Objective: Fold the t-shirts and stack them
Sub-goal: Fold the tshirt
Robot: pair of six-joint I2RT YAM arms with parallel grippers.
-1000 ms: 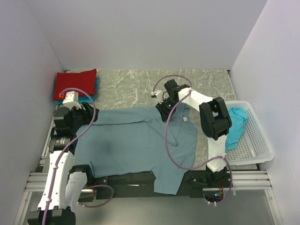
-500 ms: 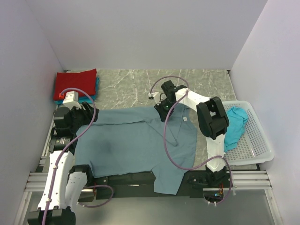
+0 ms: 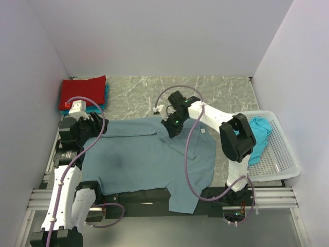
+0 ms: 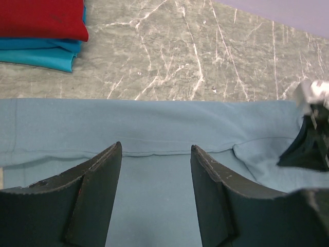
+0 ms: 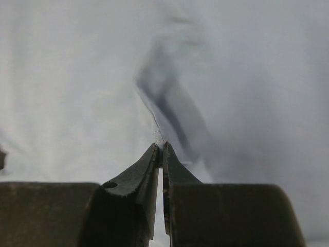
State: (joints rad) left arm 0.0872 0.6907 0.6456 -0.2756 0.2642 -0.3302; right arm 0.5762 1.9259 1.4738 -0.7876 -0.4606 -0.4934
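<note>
The slate-blue t-shirt (image 3: 144,157) lies spread flat over the near table, its white neck label (image 3: 204,131) showing at the right. My right gripper (image 3: 171,128) is shut on a pinched bit of the shirt's folded-in sleeve; in the right wrist view the jaws (image 5: 160,146) are closed on thin, pale-looking cloth. My left gripper (image 3: 103,125) is open and empty well above the shirt's far-left part; in the left wrist view (image 4: 155,146) a seam runs between its fingers. A folded red t-shirt (image 3: 82,92) lies on a folded turquoise one (image 3: 105,99) at the far left.
The white perforated basket (image 3: 281,159) stands at the right with a crumpled turquoise t-shirt (image 3: 259,135) in it. The marble tabletop (image 3: 149,95) shows behind the shirt. White walls close in the left, back and right sides. The right gripper also shows in the left wrist view (image 4: 311,141).
My right gripper has moved left and slightly nearer, dragging the pinched folded-in sleeve of the slate-blue shirt over the shirt's body. The left arm has not moved.
</note>
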